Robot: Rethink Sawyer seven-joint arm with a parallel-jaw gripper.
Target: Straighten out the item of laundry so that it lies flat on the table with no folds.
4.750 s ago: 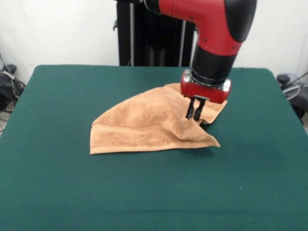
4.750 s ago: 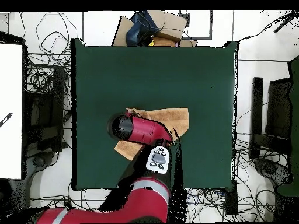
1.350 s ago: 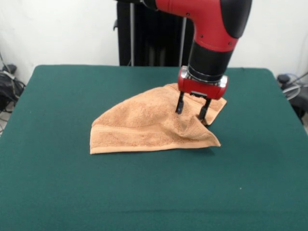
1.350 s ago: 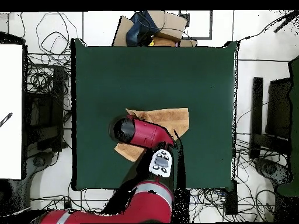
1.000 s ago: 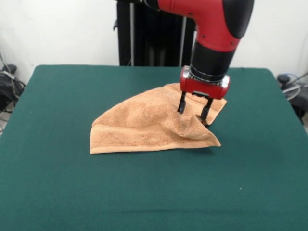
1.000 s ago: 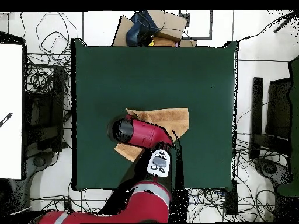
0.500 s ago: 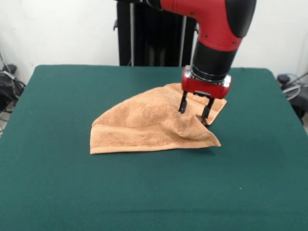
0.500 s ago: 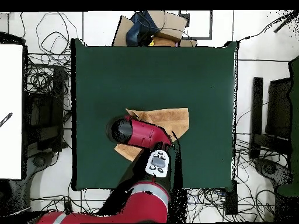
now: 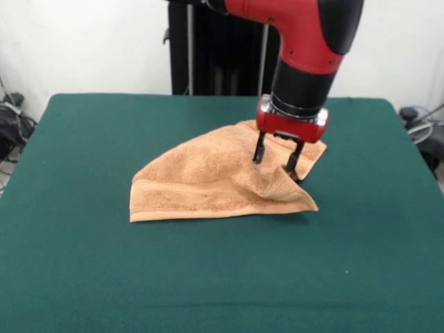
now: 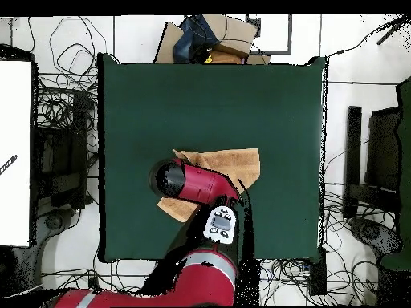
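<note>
The item of laundry [image 9: 208, 184] is a light orange-tan towel folded over into a rough triangle on the green table [image 9: 104, 277]. A woven band runs along its near edge. My gripper [image 9: 274, 161] stands open just over the towel's right part, one finger on each side of a raised fold, with nothing held. From overhead the towel [image 10: 237, 164] shows beyond the red arm, which hides the gripper and part of the cloth.
Green cloth extends well beyond the towel on every side. Cables [image 10: 60, 112] and dark equipment [image 10: 377, 160] lie on the floor around the table, and a cardboard box [image 10: 213, 36] sits past its far edge in the overhead view.
The gripper, shut 4.8 s ago, has opened. Over the last second it only shifted slightly sideways above the towel. The towel has not changed shape.
</note>
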